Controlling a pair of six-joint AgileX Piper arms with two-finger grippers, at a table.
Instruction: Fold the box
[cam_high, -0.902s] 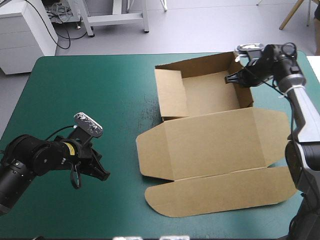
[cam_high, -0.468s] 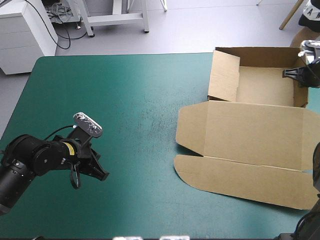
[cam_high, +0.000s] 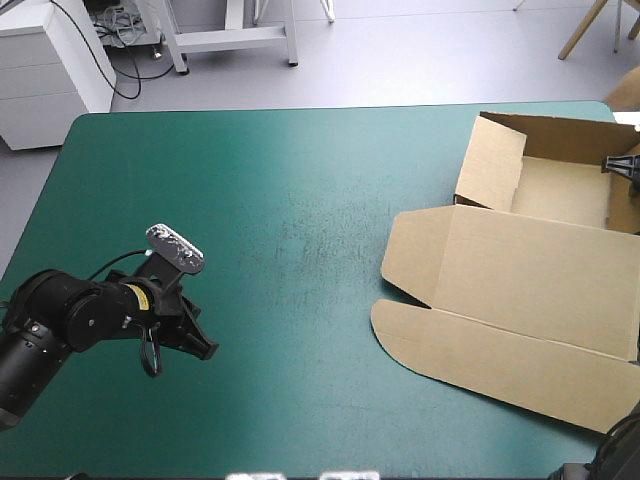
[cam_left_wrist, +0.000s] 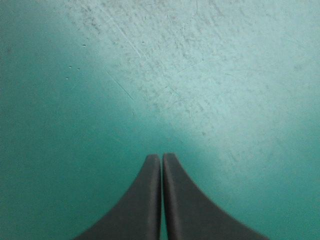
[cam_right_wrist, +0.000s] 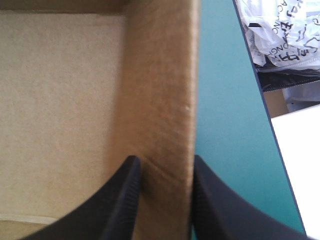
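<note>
Right wrist view: right pincer (cam_right_wrist: 164, 165) opening around the box (cam_right_wrist: 65, 100) wall, one finger inside the tray, one outside its right wall (cam_right_wrist: 160, 75). Box sits at the table's far right corner, walls up, lid (cam_high: 520, 270) flat toward the near edge. Left pincer (cam_left_wrist: 161, 157) clenched, empty, over bare teal-green cover (cam_high: 280, 200). Risk, my judgement: fingers still astride the wall, so a sideways move could crease that wall or drag the box over the right edge.

Teal-green table cover (cam_high: 250, 200) (pale scuffs (cam_high: 312, 238) near its middle) lies flat.
</note>
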